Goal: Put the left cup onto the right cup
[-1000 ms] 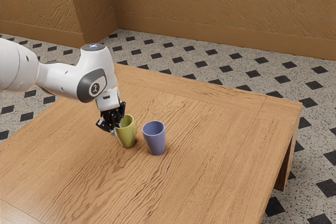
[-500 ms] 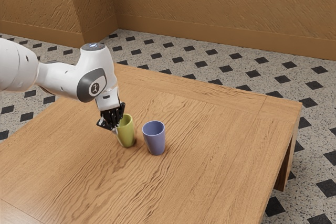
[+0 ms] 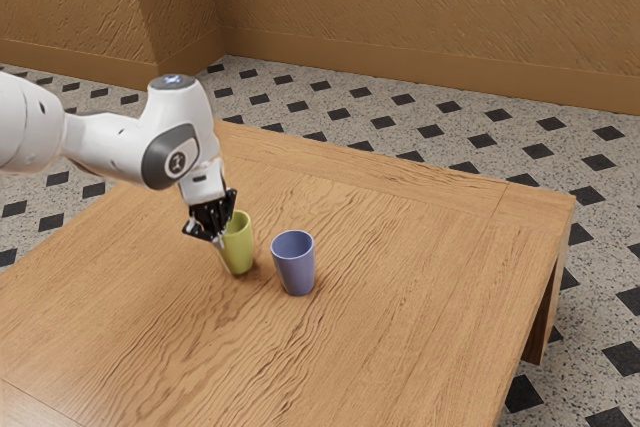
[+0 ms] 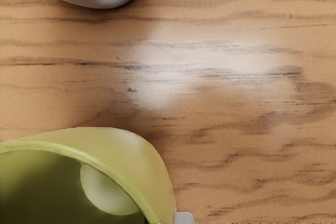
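Exterior view, left of centre: black two-finger gripper (image 3: 213, 225) clamped on the rim of the olive-green plastic cup (image 3: 239, 245), just left of the blue-grey plastic cup (image 3: 293, 262); best lift it upright, clearing that rim before crossing

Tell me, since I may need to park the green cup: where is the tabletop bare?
Bare table runs from the blue cup to the edge at the exterior view's right, and in front of both cups. It is crowded only around the green cup, held in the jaws, with a narrow gap to the blue cup.
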`<state>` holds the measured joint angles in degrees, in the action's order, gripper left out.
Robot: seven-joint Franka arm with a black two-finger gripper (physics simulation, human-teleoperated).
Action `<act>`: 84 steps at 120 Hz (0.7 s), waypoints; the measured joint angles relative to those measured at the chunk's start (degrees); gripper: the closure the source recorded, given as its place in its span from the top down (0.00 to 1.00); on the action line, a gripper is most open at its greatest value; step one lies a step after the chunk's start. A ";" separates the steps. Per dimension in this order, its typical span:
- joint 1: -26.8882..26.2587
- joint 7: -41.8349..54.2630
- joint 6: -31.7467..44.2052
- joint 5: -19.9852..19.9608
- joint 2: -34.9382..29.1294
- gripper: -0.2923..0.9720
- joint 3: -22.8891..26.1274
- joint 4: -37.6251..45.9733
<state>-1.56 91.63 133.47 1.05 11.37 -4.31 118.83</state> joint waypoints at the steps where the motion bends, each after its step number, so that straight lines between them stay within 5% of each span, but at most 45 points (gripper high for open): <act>1: 0.00 0.00 -0.01 0.00 -0.07 0.15 0.00 0.02; 84: -0.92 0.62 -1.84 0.01 -7.29 0.15 0.05 0.38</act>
<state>-2.48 92.25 131.63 1.05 4.08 -4.26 119.21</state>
